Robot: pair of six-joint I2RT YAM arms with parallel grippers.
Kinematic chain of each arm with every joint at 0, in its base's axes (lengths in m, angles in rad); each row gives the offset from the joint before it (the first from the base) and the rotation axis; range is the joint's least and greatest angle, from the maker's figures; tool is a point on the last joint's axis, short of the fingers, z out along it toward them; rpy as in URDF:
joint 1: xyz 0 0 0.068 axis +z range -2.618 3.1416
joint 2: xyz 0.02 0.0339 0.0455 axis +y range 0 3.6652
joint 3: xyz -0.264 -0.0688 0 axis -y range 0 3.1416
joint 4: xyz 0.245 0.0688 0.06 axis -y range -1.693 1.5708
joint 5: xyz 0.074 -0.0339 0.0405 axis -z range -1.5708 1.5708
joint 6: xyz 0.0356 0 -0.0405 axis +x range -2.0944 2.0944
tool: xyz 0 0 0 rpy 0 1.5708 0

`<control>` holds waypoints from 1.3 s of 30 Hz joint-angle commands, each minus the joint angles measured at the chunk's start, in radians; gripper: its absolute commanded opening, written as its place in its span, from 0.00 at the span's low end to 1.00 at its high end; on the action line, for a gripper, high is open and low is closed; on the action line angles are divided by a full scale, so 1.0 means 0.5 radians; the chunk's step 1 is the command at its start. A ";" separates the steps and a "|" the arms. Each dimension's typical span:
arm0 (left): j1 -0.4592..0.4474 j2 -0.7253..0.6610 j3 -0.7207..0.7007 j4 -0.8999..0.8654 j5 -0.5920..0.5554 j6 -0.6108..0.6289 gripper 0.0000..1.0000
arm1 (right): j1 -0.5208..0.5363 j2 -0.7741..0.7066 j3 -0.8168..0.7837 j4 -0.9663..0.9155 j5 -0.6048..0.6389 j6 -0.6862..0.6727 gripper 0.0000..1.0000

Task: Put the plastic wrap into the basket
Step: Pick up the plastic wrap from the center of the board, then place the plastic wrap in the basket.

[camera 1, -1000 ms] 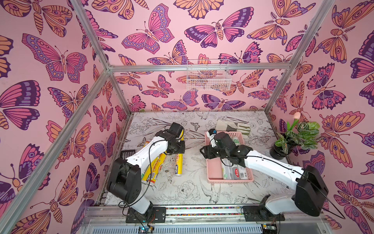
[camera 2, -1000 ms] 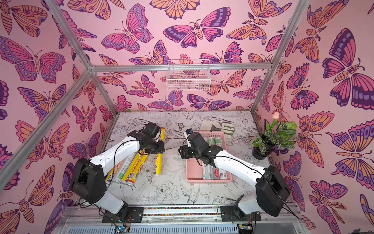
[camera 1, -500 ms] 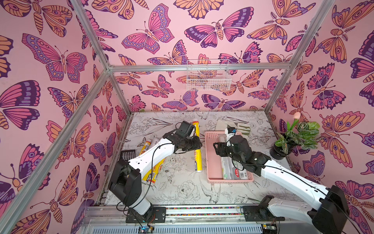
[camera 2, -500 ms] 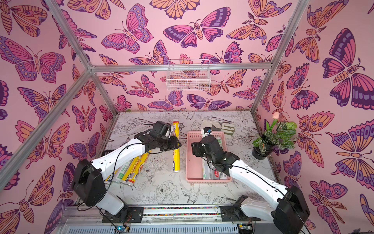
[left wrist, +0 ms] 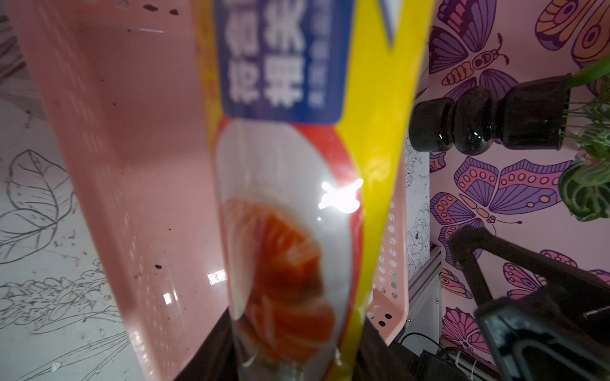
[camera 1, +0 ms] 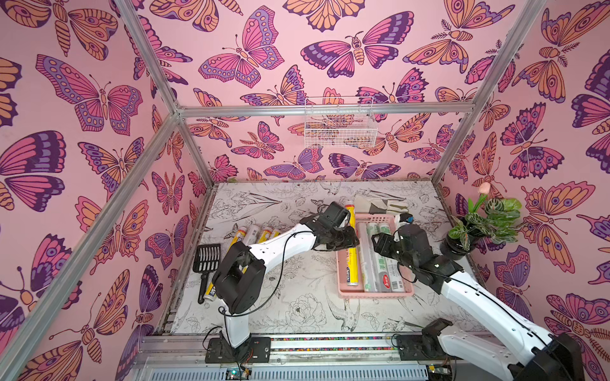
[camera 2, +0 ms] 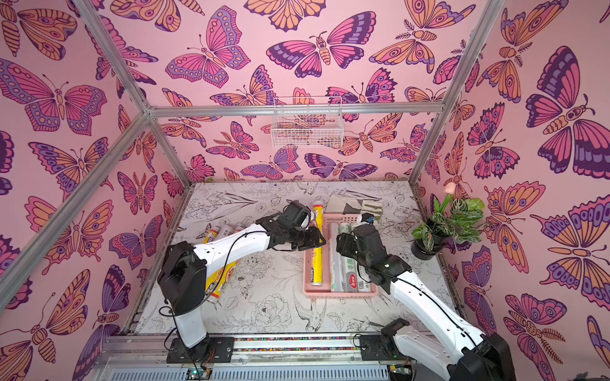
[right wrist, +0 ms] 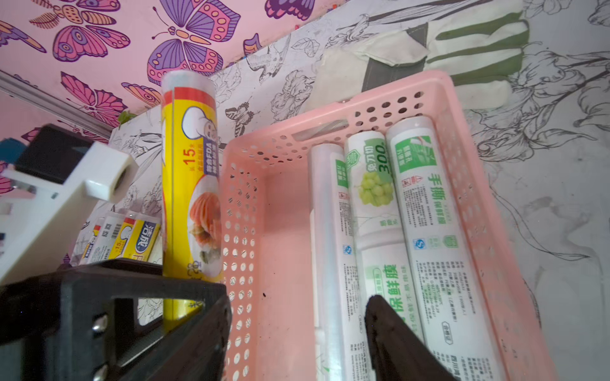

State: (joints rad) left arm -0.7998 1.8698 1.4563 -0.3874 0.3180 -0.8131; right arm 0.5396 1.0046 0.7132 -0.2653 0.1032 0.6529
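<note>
My left gripper (camera 1: 350, 240) (camera 2: 316, 241) (left wrist: 293, 358) is shut on a yellow plastic wrap roll (camera 1: 352, 264) (camera 2: 317, 264) (left wrist: 297, 184) (right wrist: 189, 184). The roll hangs lengthwise over the left side of the pink basket (camera 1: 376, 294) (camera 2: 340, 293) (left wrist: 132, 158) (right wrist: 363, 109), and its far end juts past the far rim. Three whitish rolls with green print (camera 1: 379, 267) (right wrist: 373, 204) lie in the basket's right half. My right gripper (camera 1: 379, 242) (camera 2: 343, 245) (right wrist: 297, 336) hovers open over those rolls with nothing between its fingers.
More yellow rolls (camera 1: 254, 234) (right wrist: 128, 244) lie on the table at the left, partly under my left arm, beside a black slotted scoop (camera 1: 206, 260). Gloves (camera 1: 379, 204) lie behind the basket. A potted plant (camera 1: 478, 227) stands at the right wall, and a white wire basket (camera 1: 340, 123) hangs on the back wall.
My left gripper has carried the yellow roll rightward from the table's middle to over the basket's left side. My right gripper has shifted right, over the whitish rolls.
</note>
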 commanded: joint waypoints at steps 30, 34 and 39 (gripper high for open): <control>-0.054 0.439 0.199 -0.073 0.052 -0.187 0.37 | -0.033 0.244 0.016 -0.057 -0.202 -0.037 0.68; -0.054 0.469 0.219 -0.071 0.050 -0.190 0.39 | -0.033 0.246 0.004 -0.046 -0.191 -0.031 0.68; -0.054 0.520 0.238 -0.072 0.084 -0.202 0.45 | -0.034 0.248 0.006 -0.040 -0.173 -0.033 0.68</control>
State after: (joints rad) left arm -0.8253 2.0968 1.5593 -0.4042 0.3408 -0.9070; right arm 0.5297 1.1267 0.6842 -0.2775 0.0139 0.6502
